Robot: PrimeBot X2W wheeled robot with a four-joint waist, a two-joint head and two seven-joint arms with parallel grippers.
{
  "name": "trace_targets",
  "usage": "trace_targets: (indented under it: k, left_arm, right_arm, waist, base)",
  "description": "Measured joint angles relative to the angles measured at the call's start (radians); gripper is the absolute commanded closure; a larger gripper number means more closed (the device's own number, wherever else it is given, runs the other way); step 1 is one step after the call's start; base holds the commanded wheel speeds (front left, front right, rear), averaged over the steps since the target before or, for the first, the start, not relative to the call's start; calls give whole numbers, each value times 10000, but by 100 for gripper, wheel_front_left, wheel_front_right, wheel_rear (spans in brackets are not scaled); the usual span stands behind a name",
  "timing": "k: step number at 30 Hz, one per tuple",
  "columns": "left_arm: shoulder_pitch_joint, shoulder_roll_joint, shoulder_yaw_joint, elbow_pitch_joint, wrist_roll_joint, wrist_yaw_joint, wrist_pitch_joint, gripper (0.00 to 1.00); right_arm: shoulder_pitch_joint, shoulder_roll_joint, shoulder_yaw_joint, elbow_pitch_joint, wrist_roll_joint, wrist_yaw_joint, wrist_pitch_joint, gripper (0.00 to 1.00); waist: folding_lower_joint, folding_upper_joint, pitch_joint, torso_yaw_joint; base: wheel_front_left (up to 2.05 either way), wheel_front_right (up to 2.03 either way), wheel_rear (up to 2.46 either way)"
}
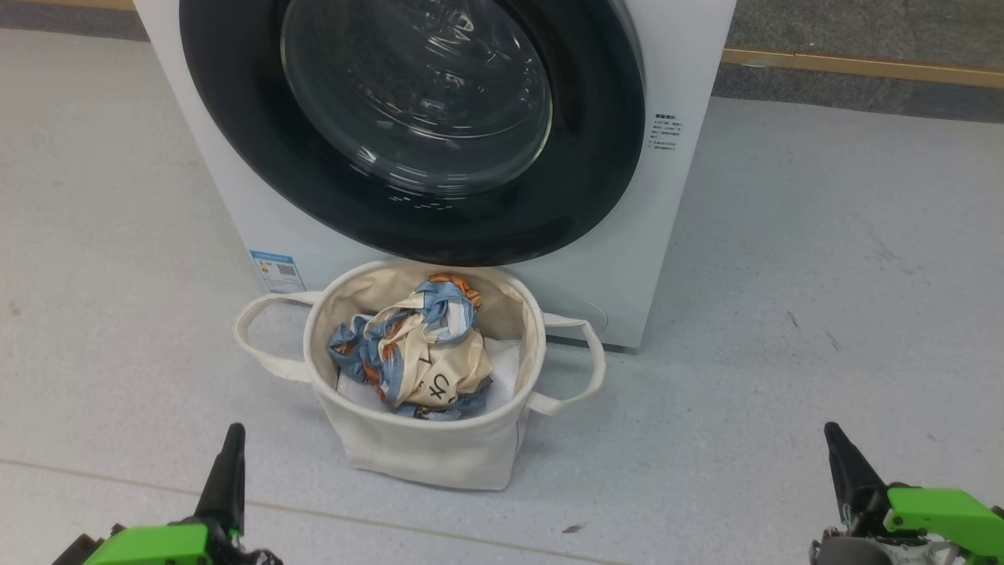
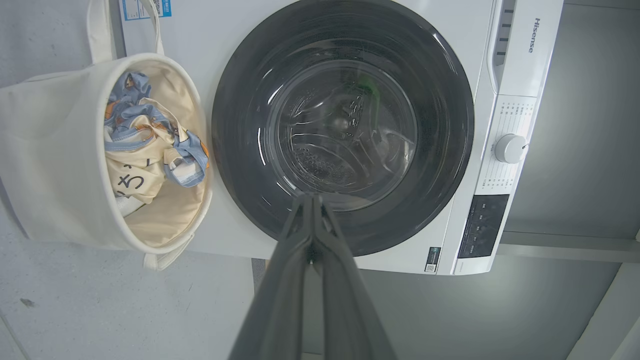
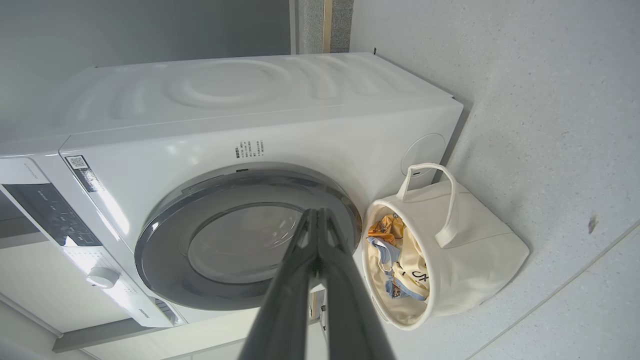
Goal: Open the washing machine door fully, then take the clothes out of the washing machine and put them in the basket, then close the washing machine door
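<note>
Cream canvas catches my eye first: the basket (image 1: 423, 459) stands on the floor (image 1: 823, 275) close against the front of the washing machine (image 1: 682, 78). The clothes (image 1: 420, 353) lie bunched inside it. I see light blue and orange folds wrapped around a cream panel with black lettering, resting on a plain white sheet (image 1: 506, 365). The basket's two loop handles stick out to either side.

Just above the basket's rim, the washing machine door (image 1: 412, 102) sits closed flat against the machine's front. Through its clear glass centre I can make out the steel drum, with no fabric visible in it. A small blue label (image 1: 276, 271) sits low on the machine's front, beside the basket's left handle. From the left wrist view I also see a white dial (image 2: 510, 148) on the control strip.

Both arms are near me, well apart from the basket and the machine. The left gripper (image 1: 233, 439) points up at the lower left, its two dark fingers pressed together on nothing. The right gripper (image 1: 833, 435), at the lower right, is likewise closed and empty.
</note>
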Motion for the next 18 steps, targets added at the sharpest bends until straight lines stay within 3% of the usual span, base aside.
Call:
trace_targets:
  k: [18]
  left_arm:
    - [0, 0, 0, 0, 0, 0, 0, 100]
  right_arm:
    - [0, 0, 0, 0, 0, 0, 0, 100]
  waist:
    - [0, 0, 0, 0]
  base:
    - [0, 0, 0]
